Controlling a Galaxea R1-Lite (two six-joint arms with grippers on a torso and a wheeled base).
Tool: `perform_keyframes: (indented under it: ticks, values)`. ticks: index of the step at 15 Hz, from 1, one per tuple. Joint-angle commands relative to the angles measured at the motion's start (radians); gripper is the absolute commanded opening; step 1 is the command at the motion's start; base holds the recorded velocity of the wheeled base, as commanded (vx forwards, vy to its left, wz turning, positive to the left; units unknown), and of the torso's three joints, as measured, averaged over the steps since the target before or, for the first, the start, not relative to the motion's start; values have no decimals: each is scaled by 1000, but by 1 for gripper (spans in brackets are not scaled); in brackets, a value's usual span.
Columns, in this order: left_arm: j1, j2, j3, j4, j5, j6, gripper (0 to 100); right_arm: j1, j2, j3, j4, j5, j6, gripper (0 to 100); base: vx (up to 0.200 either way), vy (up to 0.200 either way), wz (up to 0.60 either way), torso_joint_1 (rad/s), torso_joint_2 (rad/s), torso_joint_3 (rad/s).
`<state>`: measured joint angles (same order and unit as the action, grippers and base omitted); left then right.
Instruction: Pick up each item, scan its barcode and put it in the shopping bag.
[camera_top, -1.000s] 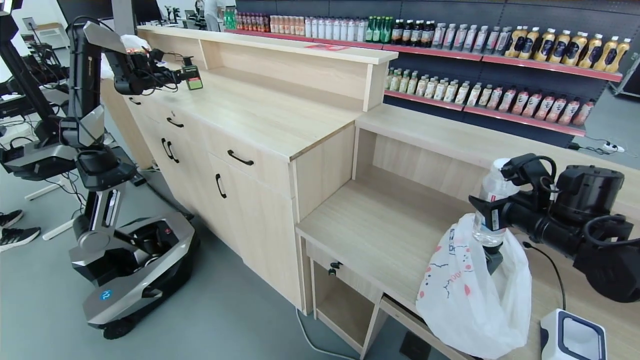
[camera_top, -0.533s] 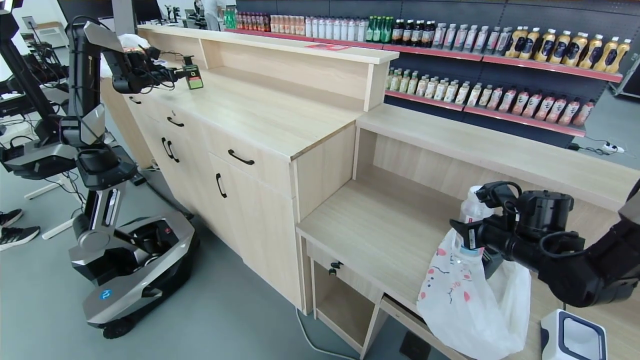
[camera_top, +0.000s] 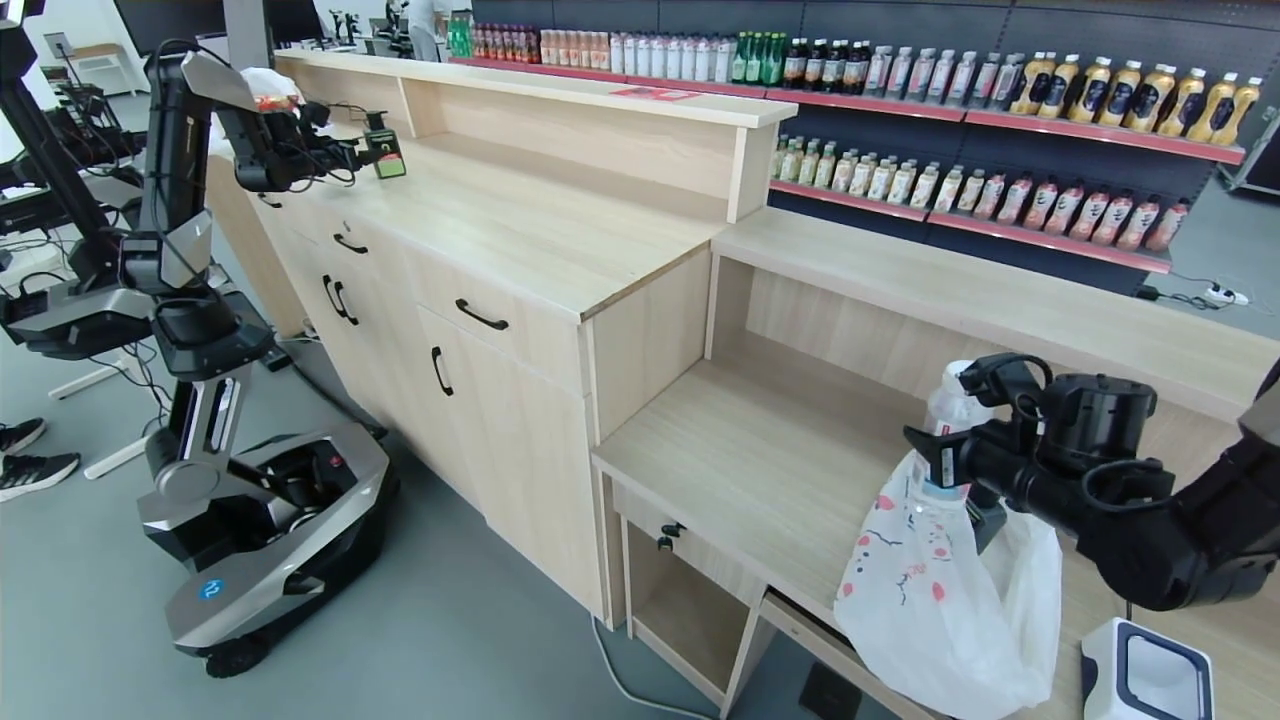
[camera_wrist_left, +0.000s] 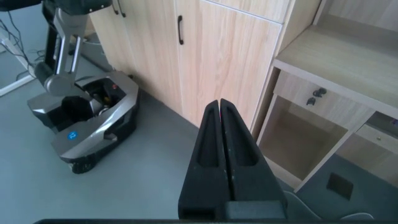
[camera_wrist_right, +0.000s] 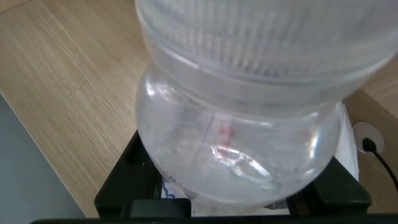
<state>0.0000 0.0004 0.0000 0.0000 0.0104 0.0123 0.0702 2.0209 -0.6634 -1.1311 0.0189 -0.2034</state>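
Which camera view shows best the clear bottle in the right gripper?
The head view: the clear bottle stands upright in the right gripper, its lower end at the mouth of the shopping bag. The right wrist view gives a very close, partial look at its body. The left wrist view faces the floor.

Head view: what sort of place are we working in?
Probably a small shop's checkout, perhaps a mock-up: shelves of bottled drinks behind, a wooden counter, and a barcode scanner beside the shopping bag.
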Motion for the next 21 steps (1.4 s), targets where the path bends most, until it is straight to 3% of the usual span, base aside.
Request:
perform_keyframes:
  ticks: [1,8,14,21]
  values:
    - [0,0,0,0,0,0,0,-1,-136,8,30,1,-25,0,0,0,0,0,0,0]
    - [0,0,0,0,0,0,0,-69,-209,27,126,-34,-119,0,0,0,0,0,0,0]
    - [0,0,0,0,0,0,0,-112,-225,30,366,-56,-119,0,0,0,0,0,0,0]
    - [0,0,0,0,0,0,0,-96,-177,33,392,-54,-111,0,0,0,0,0,0,0]
